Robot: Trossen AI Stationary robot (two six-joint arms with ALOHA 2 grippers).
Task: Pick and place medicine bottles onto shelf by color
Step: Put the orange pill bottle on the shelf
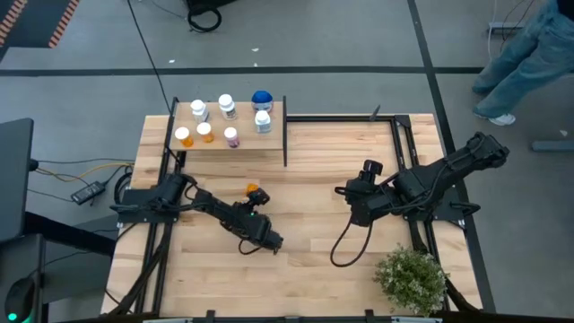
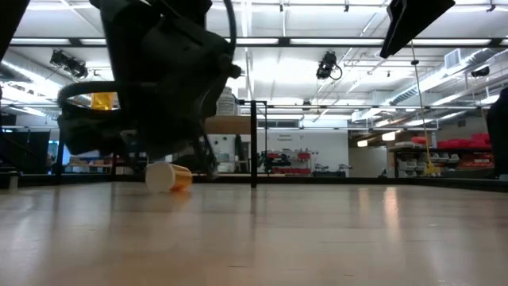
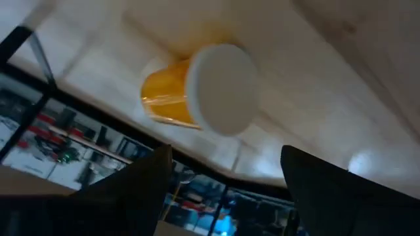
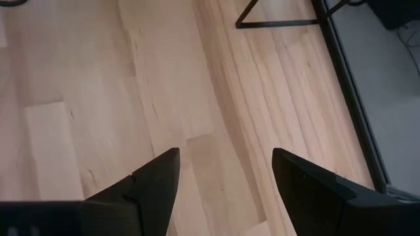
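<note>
An orange medicine bottle with a white cap lies on its side on the table. In the left wrist view the orange bottle turns its cap toward me. My left gripper stands open just short of it, fingers clear of it on either side. The shelf at the far left carries several upright bottles: white, orange, pinkish and one blue-topped. My right gripper hangs open over bare planks right of the middle.
A green potted plant stands at the near right corner. Black frame rails run along the table's sides and far edge. A black cable loops below the right arm. A person stands beyond the far right.
</note>
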